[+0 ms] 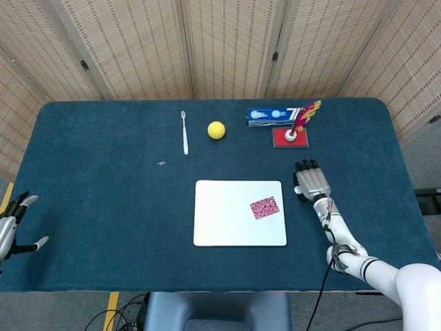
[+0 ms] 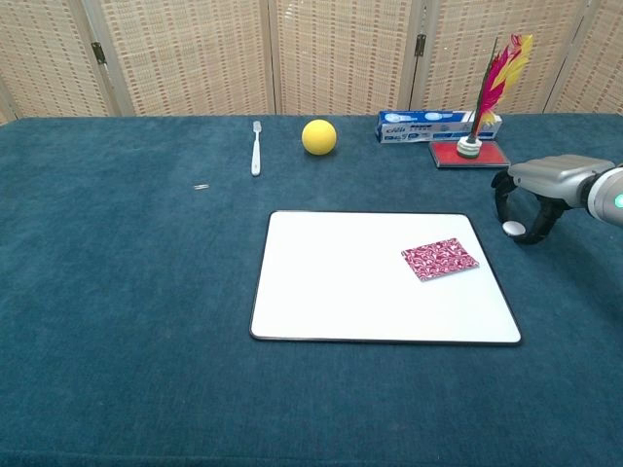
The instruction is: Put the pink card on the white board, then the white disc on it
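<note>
The pink patterned card (image 1: 264, 207) (image 2: 440, 260) lies flat on the right part of the white board (image 1: 227, 221) (image 2: 341, 282). A white disc with red and yellow feathers (image 1: 292, 134) (image 2: 470, 148) stands upright on a red pad (image 1: 290, 138) (image 2: 467, 156) at the back right. My right hand (image 1: 311, 181) (image 2: 540, 195) hovers just right of the board, between the card and the pad, palm down, fingers curled in toward the thumb with nothing in them. My left hand (image 1: 17, 224) is at the table's left front edge, fingers spread and empty.
At the back lie a white toothbrush (image 1: 184, 132) (image 2: 256, 146), a yellow ball (image 1: 216, 129) (image 2: 318, 136) and a blue toothpaste box (image 1: 272, 115) (image 2: 428, 125). A small clip (image 1: 161, 163) (image 2: 201, 187) sits left of the board. Woven screens close off the rear.
</note>
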Robot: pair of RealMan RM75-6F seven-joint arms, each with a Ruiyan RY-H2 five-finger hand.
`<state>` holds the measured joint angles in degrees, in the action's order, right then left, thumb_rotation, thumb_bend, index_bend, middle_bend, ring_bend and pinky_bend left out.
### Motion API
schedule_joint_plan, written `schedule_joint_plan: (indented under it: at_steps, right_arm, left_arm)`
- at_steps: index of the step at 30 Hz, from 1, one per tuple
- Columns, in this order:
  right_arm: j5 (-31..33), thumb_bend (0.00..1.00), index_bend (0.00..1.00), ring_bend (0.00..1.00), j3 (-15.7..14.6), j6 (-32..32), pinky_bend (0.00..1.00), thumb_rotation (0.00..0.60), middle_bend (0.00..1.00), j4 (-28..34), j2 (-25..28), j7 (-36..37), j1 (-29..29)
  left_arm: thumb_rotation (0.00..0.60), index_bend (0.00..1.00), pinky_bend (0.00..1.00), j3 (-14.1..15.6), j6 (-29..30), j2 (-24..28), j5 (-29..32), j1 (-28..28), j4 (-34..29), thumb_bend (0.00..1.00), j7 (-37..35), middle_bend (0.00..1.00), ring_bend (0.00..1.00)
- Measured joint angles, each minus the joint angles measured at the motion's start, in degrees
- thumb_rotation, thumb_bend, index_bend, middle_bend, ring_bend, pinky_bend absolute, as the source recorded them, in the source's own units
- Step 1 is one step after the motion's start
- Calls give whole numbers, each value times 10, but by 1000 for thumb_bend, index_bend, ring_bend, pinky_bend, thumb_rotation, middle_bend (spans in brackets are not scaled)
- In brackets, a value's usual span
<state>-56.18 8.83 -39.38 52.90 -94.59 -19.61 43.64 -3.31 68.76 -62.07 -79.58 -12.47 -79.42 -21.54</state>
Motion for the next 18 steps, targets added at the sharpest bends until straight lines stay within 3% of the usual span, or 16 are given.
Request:
schedule_joint_plan:
  at_steps: [8, 18]
  right_arm:
    - [-8, 207, 585, 0, 2, -29, 0, 600, 165, 36, 16, -1, -9]
    - [-25, 201, 585, 0, 7, -82, 0, 600, 167, 188, 72, -21, -21]
  left_arm:
    - [600, 111, 222, 1, 9, -2, -9, 1, 0, 262, -2, 0, 0]
    - [600, 111, 222, 3, 9, -1, -15, -1, -2, 262, -8, 0, 0]
